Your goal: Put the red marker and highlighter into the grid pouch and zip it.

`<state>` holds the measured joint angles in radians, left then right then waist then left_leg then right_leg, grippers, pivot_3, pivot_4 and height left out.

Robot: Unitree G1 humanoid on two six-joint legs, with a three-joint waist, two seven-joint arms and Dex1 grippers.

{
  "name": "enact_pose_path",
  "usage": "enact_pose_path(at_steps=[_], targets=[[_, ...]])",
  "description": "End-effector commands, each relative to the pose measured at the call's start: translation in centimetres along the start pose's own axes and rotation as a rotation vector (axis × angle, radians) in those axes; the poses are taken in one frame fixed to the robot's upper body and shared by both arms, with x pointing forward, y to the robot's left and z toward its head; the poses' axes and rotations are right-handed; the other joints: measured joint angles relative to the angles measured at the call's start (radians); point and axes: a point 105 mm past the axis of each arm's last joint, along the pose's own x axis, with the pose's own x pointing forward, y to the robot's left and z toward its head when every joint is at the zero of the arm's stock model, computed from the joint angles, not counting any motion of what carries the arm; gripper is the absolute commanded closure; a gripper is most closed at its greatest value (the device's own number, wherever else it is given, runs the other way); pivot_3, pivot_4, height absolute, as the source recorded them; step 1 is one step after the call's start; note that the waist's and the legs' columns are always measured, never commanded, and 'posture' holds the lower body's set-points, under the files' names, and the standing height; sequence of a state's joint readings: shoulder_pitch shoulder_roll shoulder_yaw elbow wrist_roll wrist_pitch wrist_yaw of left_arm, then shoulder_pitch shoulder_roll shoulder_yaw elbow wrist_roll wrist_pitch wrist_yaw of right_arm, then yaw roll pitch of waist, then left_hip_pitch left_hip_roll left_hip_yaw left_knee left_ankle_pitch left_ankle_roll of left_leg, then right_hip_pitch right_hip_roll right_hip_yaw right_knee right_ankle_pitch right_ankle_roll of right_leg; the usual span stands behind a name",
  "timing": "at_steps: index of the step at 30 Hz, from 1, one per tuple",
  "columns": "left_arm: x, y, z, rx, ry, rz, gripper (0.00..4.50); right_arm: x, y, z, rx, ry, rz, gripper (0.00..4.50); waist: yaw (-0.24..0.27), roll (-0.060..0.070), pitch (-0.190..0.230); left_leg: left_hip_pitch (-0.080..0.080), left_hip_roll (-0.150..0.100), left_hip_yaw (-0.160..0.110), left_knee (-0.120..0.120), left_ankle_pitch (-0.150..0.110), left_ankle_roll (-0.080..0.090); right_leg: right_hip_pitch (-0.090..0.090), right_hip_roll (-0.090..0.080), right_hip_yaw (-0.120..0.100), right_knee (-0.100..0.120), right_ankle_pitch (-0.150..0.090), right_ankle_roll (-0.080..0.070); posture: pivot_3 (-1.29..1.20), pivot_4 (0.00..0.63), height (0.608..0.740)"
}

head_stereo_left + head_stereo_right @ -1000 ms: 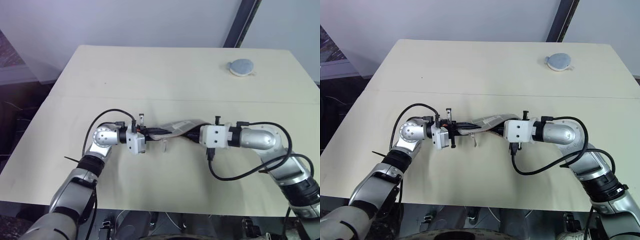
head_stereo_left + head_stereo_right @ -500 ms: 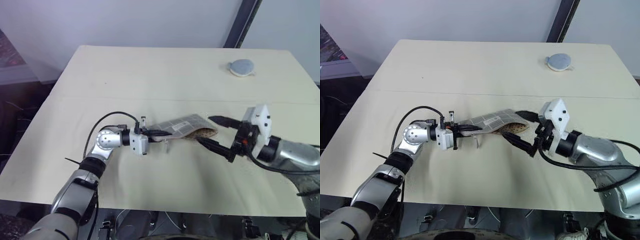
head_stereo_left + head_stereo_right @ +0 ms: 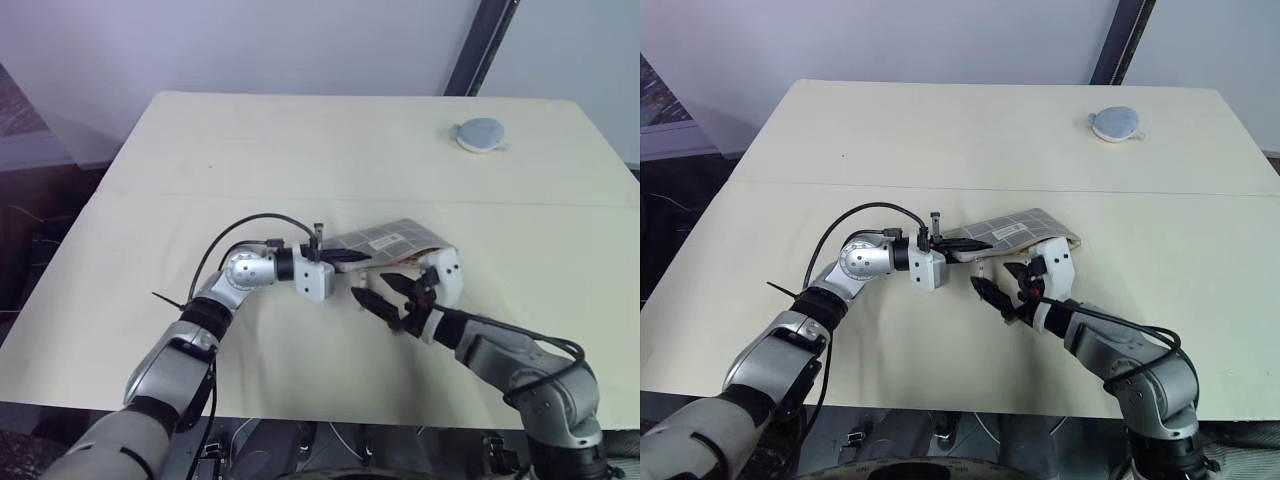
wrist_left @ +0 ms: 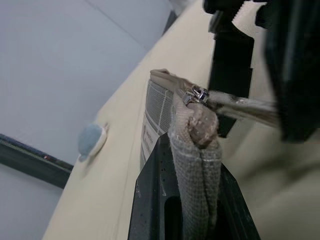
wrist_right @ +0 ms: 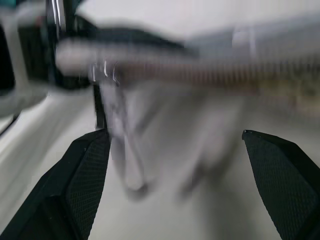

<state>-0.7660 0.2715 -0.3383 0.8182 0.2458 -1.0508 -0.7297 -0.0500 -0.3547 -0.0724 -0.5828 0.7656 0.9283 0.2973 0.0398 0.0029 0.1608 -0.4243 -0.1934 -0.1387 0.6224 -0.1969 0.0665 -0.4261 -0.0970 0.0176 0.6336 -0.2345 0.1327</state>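
The grid pouch (image 3: 388,243) is held up over mid-table (image 3: 300,150), its near end pinched between the pressed-together fingers of the left gripper (image 3: 345,262). At its 6 o'clock, the right gripper (image 3: 385,295) hovers with fingers spread. A grey-blue disc (image 3: 480,133) sits at 1 o'clock, well apart.

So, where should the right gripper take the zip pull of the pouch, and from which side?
Probably by the free hanging end of the zip pull, coming from the side away from the left gripper, which pinches the grid pouch at that end. The pull sticks out clear of the fabric, and the right gripper is open nearby.
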Motion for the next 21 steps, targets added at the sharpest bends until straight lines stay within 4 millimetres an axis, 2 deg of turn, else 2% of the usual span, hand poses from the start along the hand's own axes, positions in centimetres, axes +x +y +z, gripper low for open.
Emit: enact_pose_path(at_steps=[1,5,8,11,15,21], targets=[[0.1,1.2,0.1,0.034,-0.002,0.04,4.5,0.7,1.0,0.8,0.028,-0.045,0.047,0.21,-0.002,0.0,0.0,0.0,0.0,0.0,0.0,0.0,0.0,0.0,0.0,0.0,0.0,0.001,0.001,0.0,0.15,0.74],[0.1,1.2,0.0,0.037,0.007,0.049,4.5,1.9,2.1,0.7,0.051,-0.039,0.103,0.21,-0.002,0.0,0.0,0.0,0.0,0.0,0.0,0.0,0.0,-0.001,0.0,0.0,0.0,0.001,0.002,0.0,0.15,0.74],[0.3,1.3,0.1,0.043,0.006,0.055,4.5,2.7,2.4,0.5,0.058,-0.038,0.11,0.98,-0.003,0.0,0.0,0.0,0.0,0.0,0.0,0.0,0.0,-0.001,0.0,0.0,0.0,0.001,0.001,0.0,0.15,0.74],[0.4,1.4,0.2,0.042,0.004,0.066,4.5,2.8,2.6,0.5,0.043,-0.029,0.118,2.48,-0.001,0.0,0.0,0.0,0.0,0.0,0.0,0.0,0.0,-0.001,0.0,0.0,0.0,0.002,0.001,0.0,0.15,0.74],[0.4,1.5,0.2,0.045,0.004,0.071,4.5,2.0,1.3,0.7,0.016,-0.03,0.075,4.47,-0.002,0.0,0.0,0.0,0.0,0.0,0.0,0.0,0.0,-0.001,0.0,0.0,0.0,0.002,0.001,0.0,0.15,0.74],[-0.3,1.5,0.1,0.035,0.004,0.081,4.5,-0.7,-2.2,1.2,-0.063,0.0,-0.03,4.47,-0.002,0.0,0.0,0.0,0.0,0.0,0.0,0.0,0.0,-0.001,0.0,0.0,0.0,0.002,0.001,0.0,0.15,0.74]])
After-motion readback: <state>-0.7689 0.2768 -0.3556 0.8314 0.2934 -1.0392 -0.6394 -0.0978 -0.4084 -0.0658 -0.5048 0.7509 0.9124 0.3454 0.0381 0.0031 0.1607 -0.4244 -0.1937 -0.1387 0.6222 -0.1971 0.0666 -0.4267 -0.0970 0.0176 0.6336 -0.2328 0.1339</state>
